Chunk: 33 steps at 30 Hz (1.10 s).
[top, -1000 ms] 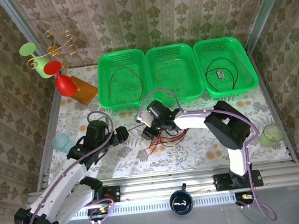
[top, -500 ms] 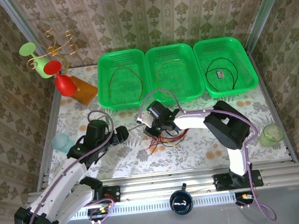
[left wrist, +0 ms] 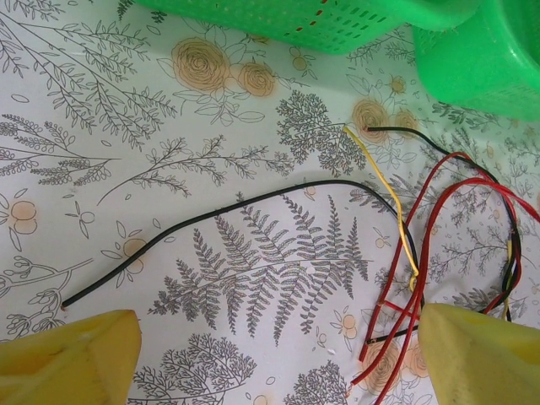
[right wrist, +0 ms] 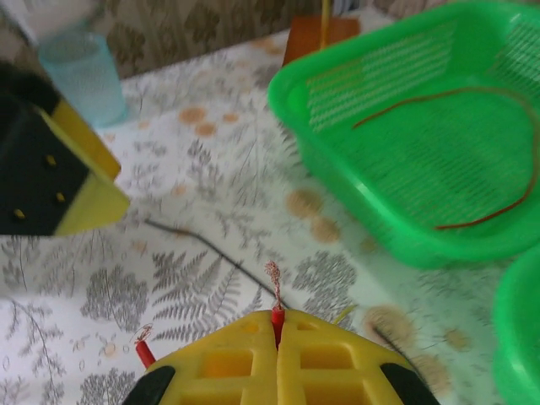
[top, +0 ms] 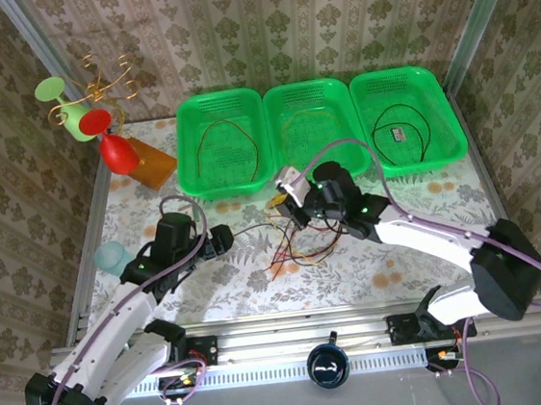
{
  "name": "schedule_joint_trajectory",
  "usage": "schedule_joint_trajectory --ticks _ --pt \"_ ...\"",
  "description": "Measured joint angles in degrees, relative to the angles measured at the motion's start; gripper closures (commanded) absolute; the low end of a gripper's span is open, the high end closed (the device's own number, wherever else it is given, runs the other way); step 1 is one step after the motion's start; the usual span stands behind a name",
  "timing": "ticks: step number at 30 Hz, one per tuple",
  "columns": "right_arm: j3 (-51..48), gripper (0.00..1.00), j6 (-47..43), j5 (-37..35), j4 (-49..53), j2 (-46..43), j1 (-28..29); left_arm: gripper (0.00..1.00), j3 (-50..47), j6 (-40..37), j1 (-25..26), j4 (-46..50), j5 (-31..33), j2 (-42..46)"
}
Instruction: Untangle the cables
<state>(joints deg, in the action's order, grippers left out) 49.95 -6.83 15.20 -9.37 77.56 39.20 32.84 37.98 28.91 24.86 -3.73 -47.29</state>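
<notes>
1. Our right gripper (top: 283,204) has its jaws pressed fully together. The bare tip of a red cable (right wrist: 275,300) is pinched in the seam between them. The gripper is raised off the worktop (top: 250,282), just in front of the near-left corner of the middle green basket (top: 309,85).
2. The hold is on the very end of the strand, so we judge it could slip. We should draw it slowly and evenly, not tug.
3. Our left gripper (left wrist: 277,325) has its jaws spread wide with nothing between them. It sits low over the worktop, out to the left of that basket and nearer our bases.
4. The other cables (top: 304,247) lie in a loose heap on the worktop in front of that basket. Red loops cross a yellow cable (left wrist: 390,196), and a black cable (left wrist: 253,201) trails out to the left.
5. We would lift the red end up and away from the heap, along the line the strand runs, and watch the place where it crosses the yellow one.
6. If the whole heap starts to drag, we would bring the left jaws down on the black or yellow strand to pin it while the red one slides free.
7. We cannot tell how many times the red loops wrap the others, so we would stop and check as soon as the pull meets resistance.
</notes>
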Motion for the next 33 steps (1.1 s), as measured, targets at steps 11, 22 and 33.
schedule_joint_trajectory --ticks 11,22,33 --pt "5.3 1.0 2.7 0.3 -1.3 -10.2 -5.1 0.14 1.0 -0.4 1.1 -0.8 0.0 -0.9" --pt "13.9 1.0 4.1 -0.2 -2.5 -18.3 -6.3 0.14 3.4 -0.8 1.8 -0.8 0.0 -1.2" --pt "5.6 1.0 8.9 -7.3 -6.0 -24.4 -6.3 0.15 12.0 -1.6 6.9 -0.5 0.3 -4.5"
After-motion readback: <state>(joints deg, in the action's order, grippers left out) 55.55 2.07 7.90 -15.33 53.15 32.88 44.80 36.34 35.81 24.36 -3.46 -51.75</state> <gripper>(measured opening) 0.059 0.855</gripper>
